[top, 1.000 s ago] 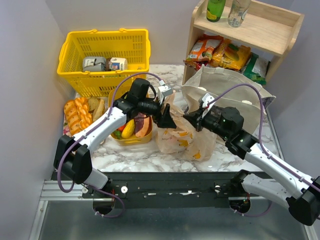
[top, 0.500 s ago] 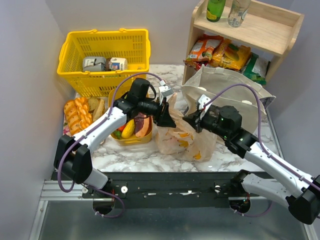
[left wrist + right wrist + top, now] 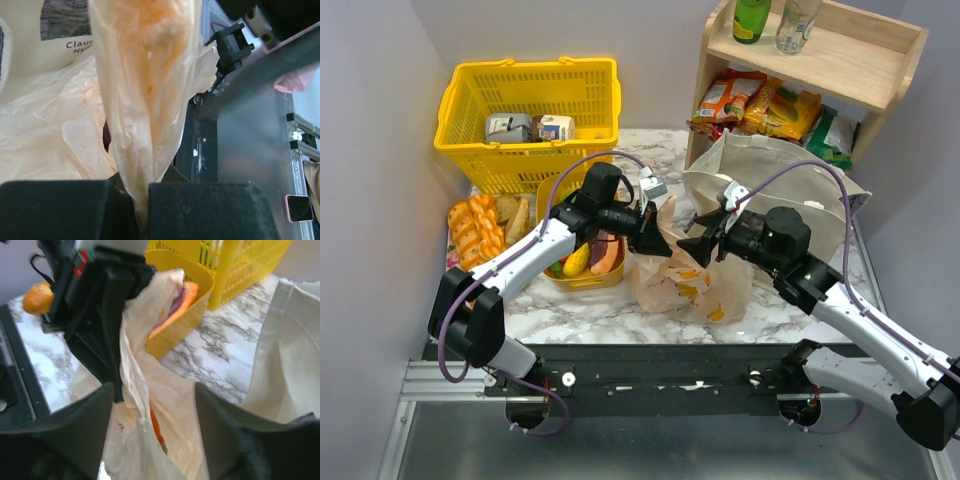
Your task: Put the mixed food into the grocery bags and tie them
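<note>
Peach bag [image 3: 685,278] part-filled, untied — my left end effector [image 3: 657,245] pinches it, right end effector [image 3: 695,238] gapes. Fruit [image 3: 578,258] awaits in bowl [image 3: 582,282].

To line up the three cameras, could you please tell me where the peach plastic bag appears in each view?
Top external: the peach plastic bag sits at the centre of the picture.
Left wrist: it fills the middle, a gathered strip pinched in the left gripper.
Right wrist: centre to bottom, between the right gripper's open fingers.
Shared landmark: the beige canvas tote beside it.
</note>
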### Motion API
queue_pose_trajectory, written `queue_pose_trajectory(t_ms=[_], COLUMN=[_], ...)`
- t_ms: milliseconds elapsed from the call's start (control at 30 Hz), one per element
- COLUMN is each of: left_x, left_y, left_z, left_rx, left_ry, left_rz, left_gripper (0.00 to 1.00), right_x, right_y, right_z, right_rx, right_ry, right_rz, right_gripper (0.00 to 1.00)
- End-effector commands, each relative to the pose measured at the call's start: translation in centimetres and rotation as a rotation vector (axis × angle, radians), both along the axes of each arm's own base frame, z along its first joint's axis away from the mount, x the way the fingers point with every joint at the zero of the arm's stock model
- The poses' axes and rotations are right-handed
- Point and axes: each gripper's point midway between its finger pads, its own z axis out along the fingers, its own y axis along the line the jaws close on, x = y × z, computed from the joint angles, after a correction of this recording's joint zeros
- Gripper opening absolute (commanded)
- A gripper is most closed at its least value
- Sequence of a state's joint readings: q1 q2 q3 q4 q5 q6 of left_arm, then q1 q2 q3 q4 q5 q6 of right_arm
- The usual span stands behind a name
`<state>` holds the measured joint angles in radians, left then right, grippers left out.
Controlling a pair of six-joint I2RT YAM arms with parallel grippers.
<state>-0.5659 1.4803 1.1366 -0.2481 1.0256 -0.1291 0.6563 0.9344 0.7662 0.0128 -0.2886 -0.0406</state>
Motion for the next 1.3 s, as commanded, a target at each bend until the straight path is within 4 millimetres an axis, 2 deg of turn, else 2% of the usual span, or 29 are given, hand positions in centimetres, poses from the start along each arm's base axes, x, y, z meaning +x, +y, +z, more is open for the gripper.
queue_pose_trajectory(t_ms=[0,67,167,233,267,367,433,533,633,733,767,833,867,900,933,967,1000,1067,1133,1167,1267], left_x=[-1.0,-1.4,-2.4,-3.0,-3.1,-3.7,-3.9,-4.2,-4.4,-4.5,-4.4,-4.2,-4.1,-3.9,-3.4,-2.9,-2.8,-1.9,-1.6,-1.1,-0.6], left_y=[-0.3,-0.4,-0.5,-0.6,-0.6,-0.8,-0.8,-0.9,-1.0,-1.1,-1.0,-1.0,-1.0,-0.8,-0.7,-0.7,-0.4,0.0,0.5,0.8,1.4], left_z=[0.7,0.7,1.0,1.2,1.4,1.5,1.5,1.2,0.9,1.0,1.1,1.0,1.2,1.2,1.2,1.3,1.8,2.1,2.9,3.0,4.1], left_rx=[-0.031,-0.033,-0.047,-0.058,-0.064,-0.071,-0.073,-0.067,-0.054,-0.050,-0.049,-0.039,-0.035,-0.022,-0.005,0.005,0.007,0.021,0.015,0.024,0.029], left_ry=[-0.032,-0.040,-0.053,-0.063,-0.070,-0.072,-0.076,-0.070,-0.060,-0.068,-0.073,-0.085,-0.092,-0.100,-0.117,-0.137,-0.157,-0.190,-0.252,-0.274,-0.333], left_rz=[-0.039,-0.052,-0.085,-0.108,-0.115,-0.138,-0.146,-0.161,-0.169,-0.174,-0.173,-0.157,-0.147,-0.134,-0.102,-0.080,-0.061,-0.008,0.014,0.040,0.086], left_gripper=[0.00,0.00,0.00,0.00,0.00,0.00,0.00,0.00,0.00,0.00,0.00,0.00,0.00,0.06,0.18,0.42,0.53,0.68,0.73,0.78,0.82], right_x=[-1.0,-1.4,-1.5,-1.1,-1.7,-2.1,-2.0,-2.1,-2.4,-2.3,-1.9,-1.6,-1.0,-0.9,-0.7,0.3,0.2,0.9,0.8,1.0,0.7], right_y=[0.9,1.6,1.9,1.9,2.2,2.9,3.2,3.6,3.9,4.2,4.2,4.2,4.0,3.7,3.5,3.0,2.5,1.6,1.1,0.9,0.6], right_z=[4.4,5.2,6.1,5.8,6.4,6.4,5.9,6.0,6.5,6.3,6.1,5.7,5.4,5.6,5.5,5.0,5.6,5.1,5.4,4.9,4.6], right_rx=[0.132,0.177,0.224,0.238,0.259,0.266,0.266,0.285,0.307,0.324,0.324,0.316,0.312,0.314,0.312,0.299,0.300,0.274,0.263,0.249,0.241], right_ry=[0.010,0.027,0.034,0.053,0.043,0.045,0.057,0.043,0.039,0.055,0.066,0.078,0.083,0.073,0.069,0.075,0.057,0.055,0.039,0.053,0.060], right_rz=[0.093,0.163,0.236,0.268,0.323,0.401,0.420,0.453,0.492,0.509,0.491,0.470,0.430,0.403,0.373,0.299,0.266,0.189,0.163,0.143,0.136], right_gripper=[0.82,0.87,0.89,0.89,0.89,0.87,0.85,0.81,0.72,0.53,0.41,0.25,0.10,0.03,0.01,0.01,0.01,0.01,0.01,0.01,0.01])
